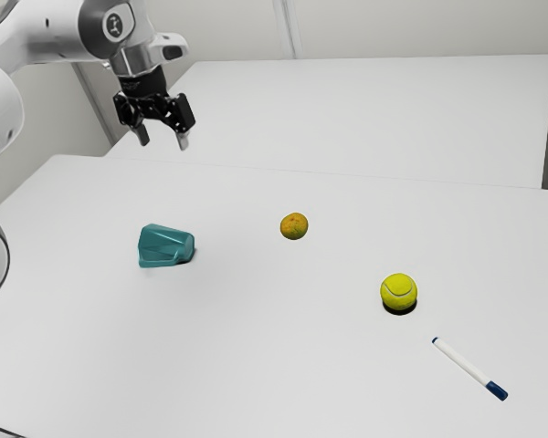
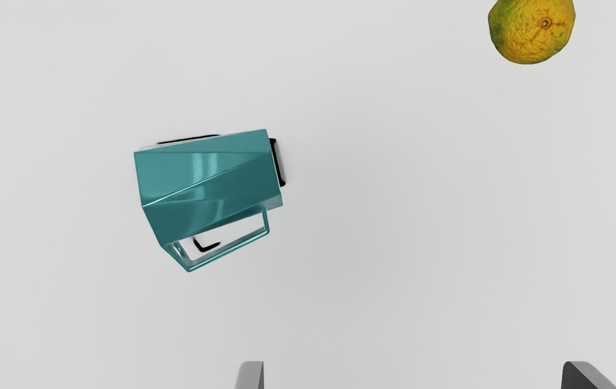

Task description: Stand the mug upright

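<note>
The teal faceted mug (image 1: 164,246) is lying on its side toward the exterior view's left of the worktop (image 1: 256,356), so it is not yet standing as wanted; its flat facets and handle (image 2: 229,252) are probably keeping it from rolling. The pincer (image 1: 163,140) is hovering above the worktop with fingers spread, gripping nothing, presumably leaving room for the mug's body. The tennis ball (image 1: 399,290) is sitting nearer, well to the right.
</note>
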Tool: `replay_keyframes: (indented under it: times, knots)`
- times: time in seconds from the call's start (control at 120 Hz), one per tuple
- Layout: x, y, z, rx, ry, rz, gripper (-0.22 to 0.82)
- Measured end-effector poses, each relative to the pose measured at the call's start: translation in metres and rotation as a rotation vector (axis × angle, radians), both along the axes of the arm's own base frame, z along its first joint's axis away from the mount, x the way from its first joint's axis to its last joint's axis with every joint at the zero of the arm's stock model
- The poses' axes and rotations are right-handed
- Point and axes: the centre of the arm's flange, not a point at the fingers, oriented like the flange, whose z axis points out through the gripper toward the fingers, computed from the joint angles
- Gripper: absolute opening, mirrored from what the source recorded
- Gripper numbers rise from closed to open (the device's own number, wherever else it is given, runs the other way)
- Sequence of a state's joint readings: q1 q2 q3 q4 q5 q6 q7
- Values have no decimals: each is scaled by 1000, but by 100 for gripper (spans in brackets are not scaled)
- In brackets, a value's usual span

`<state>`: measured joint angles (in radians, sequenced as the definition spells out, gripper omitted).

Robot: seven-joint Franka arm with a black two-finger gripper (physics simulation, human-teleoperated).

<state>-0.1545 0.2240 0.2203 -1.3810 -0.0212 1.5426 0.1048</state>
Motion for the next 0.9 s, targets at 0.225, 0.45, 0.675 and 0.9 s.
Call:
replay_keyframes:
  times: [0.225,0.45,0.675,0.9]
  knots:
    - [-1,3,9,0,-7,5,60]
    - [-20,42,-26,-98,85,96,60]
    - [-60,133,-96,-237,181,237,60]
    - [-62,151,-140,-272,145,166,60]
